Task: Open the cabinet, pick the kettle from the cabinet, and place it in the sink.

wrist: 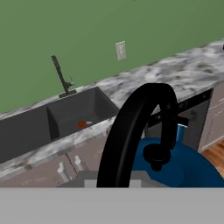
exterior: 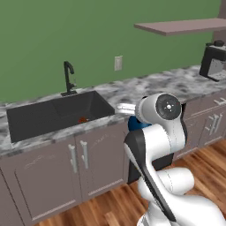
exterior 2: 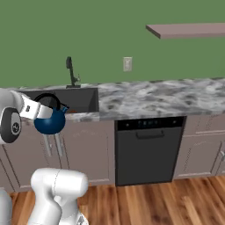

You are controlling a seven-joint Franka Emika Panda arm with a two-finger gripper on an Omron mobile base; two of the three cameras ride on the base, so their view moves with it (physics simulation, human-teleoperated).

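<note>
Left of centre, the hand (exterior 2: 40,110) grips the glossy blue kettle's (exterior 2: 49,123) handle; carry it level over the matte-black sink (exterior 2: 83,100).

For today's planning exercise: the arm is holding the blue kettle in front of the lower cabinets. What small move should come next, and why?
Probably carry the kettle up and forward over the counter edge toward the sink: the gripper holds its handle, but it hangs in front of the cabinet doors, below the rim.
</note>
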